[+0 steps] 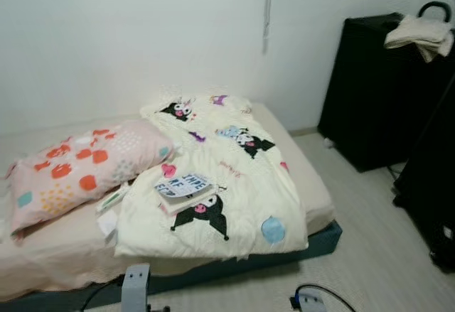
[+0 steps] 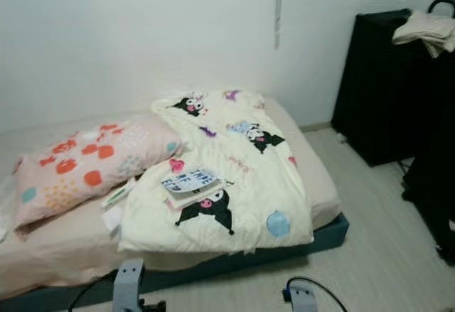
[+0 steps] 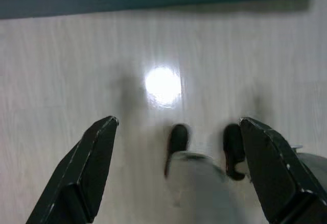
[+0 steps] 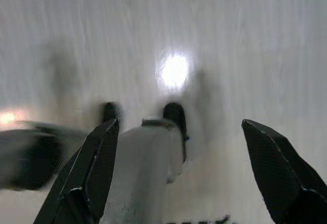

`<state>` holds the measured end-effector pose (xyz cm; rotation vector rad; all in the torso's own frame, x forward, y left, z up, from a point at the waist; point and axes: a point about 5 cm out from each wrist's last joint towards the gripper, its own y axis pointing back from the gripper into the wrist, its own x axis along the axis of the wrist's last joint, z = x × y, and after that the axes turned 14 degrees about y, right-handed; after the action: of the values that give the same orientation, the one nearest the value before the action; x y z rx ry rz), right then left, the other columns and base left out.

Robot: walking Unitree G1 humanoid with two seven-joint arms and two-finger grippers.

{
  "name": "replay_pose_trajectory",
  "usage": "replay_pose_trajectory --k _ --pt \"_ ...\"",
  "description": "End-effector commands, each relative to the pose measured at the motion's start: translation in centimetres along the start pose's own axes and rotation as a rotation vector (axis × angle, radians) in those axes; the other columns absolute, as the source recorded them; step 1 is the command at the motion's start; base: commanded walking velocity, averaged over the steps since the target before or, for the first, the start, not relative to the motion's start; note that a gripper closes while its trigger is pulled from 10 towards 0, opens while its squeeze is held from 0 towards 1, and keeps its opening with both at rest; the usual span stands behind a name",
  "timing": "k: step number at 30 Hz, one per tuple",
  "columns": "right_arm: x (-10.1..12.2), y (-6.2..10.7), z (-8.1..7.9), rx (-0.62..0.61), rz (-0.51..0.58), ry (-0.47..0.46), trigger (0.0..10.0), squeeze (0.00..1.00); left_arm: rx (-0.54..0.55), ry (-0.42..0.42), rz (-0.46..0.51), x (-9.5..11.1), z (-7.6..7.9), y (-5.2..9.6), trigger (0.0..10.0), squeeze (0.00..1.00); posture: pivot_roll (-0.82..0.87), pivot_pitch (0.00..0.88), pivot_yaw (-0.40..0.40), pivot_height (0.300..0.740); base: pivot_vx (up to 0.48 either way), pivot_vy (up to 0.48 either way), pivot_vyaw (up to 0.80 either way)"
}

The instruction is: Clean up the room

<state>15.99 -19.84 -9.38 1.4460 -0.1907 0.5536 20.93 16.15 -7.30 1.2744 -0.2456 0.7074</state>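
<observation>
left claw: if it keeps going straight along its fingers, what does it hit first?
Probably the pale wood floor. The left claw hangs open, pointing down at it, with the robot's own leg just below; depth there is unclear.

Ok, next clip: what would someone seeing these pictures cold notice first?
Probably the cream cartoon-print blanket spread over the right half of the low bed, with a book lying on its near part. Next, the pink pillow with orange patches at the bed's left side, against the white wall. Off to the right, a black cabinet carries a folded pale cloth.
</observation>
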Motion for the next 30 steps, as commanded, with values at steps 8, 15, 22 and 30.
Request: replay_pose_trajectory --k 8,15,22,30 --pt "0.02 -0.06 -0.69 0.013 -0.002 -0.001 10.0 0.0 0.03 -0.04 -0.025 -0.63 -0.95 0.25 10.0 0.0 -0.07 0.0 0.041 0.74 0.0 0.0 0.8" --pt "-0.2 -0.04 -0.7 0.014 -0.01 0.005 10.0 0.0 0.031 -0.048 -0.028 -0.66 -0.93 0.25 10.0 0.0 -0.07 0.002 0.045 0.74 0.0 0.0 0.8" --pt "-0.47 -0.01 -0.74 0.0 -0.016 -0.013 10.0 0.0 0.029 -0.075 -0.027 -0.57 -0.84 0.22 10.0 0.0 -0.07 0.013 0.058 0.74 0.0 0.0 0.54" --pt "-0.52 0.0 -0.76 -0.012 -0.012 -0.037 10.0 0.0 0.035 -0.091 -0.02 -0.41 -1.02 0.25 10.0 0.0 -0.07 0.015 0.064 0.74 0.0 0.0 0.0"
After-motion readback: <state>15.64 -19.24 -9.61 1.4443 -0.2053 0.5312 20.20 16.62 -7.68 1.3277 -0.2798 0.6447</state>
